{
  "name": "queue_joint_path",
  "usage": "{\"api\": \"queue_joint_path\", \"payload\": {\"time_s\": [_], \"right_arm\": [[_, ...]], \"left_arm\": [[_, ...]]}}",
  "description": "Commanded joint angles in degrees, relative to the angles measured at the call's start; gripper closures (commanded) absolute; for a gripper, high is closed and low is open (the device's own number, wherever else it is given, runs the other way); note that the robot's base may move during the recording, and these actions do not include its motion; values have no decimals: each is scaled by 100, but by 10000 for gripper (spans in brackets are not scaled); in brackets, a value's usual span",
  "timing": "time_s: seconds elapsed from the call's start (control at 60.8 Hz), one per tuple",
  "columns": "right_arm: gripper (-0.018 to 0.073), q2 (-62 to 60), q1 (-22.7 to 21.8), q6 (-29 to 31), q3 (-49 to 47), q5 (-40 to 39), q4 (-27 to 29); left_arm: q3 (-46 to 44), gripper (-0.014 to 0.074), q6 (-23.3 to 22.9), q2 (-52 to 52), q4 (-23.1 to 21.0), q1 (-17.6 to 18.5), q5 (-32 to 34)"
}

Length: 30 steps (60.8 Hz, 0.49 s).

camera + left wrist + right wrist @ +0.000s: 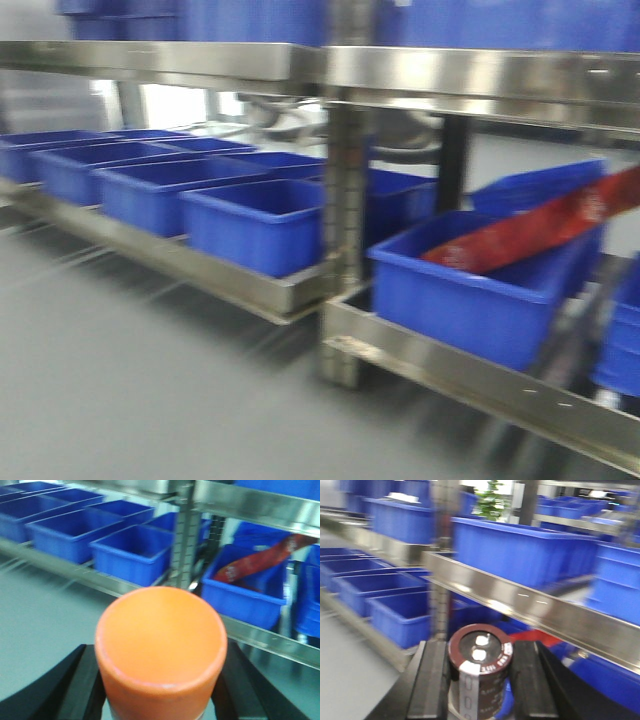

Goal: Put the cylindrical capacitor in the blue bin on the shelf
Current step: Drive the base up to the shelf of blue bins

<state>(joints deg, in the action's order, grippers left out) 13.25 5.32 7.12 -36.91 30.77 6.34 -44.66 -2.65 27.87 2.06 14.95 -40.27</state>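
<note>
Plainly, the capacitor [480,665] is not in a bin yet. It stands upright, pinched between the pads of the right gripper [481,680], just below and in front of the shelf's [530,605] shiny front edge.

The main risk is that edge. A lift toward the upper bin [520,550] could knock the capacitor's top against the steel and twist it out of the pads. Its round body gives flat pads little to hold, so a bump may drop it to the floor. The left gripper [160,685] is closed on an orange cylinder [160,640] and could also catch the lower tier's front edge. Every view is smeared, so judging clearance is hard.

Only the right wrist view shows the capacitor and its hold. The front view shows neither gripper, but it lays out the lower row of bins [260,225] and a red packet [530,230] in the bin right of the post.
</note>
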Motion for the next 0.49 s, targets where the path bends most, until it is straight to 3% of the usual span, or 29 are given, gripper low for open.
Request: {"api": "queue_joint_path", "payload": {"time_s": [0.0, 0.477], "right_arm": [[670, -16, 2, 40, -12, -173, -24], [670, -16, 2, 40, -12, -173, -24]], "left_arm": [[10, 707, 16, -18, -30, 30, 124], [10, 707, 16, -18, -30, 30, 124]]}}
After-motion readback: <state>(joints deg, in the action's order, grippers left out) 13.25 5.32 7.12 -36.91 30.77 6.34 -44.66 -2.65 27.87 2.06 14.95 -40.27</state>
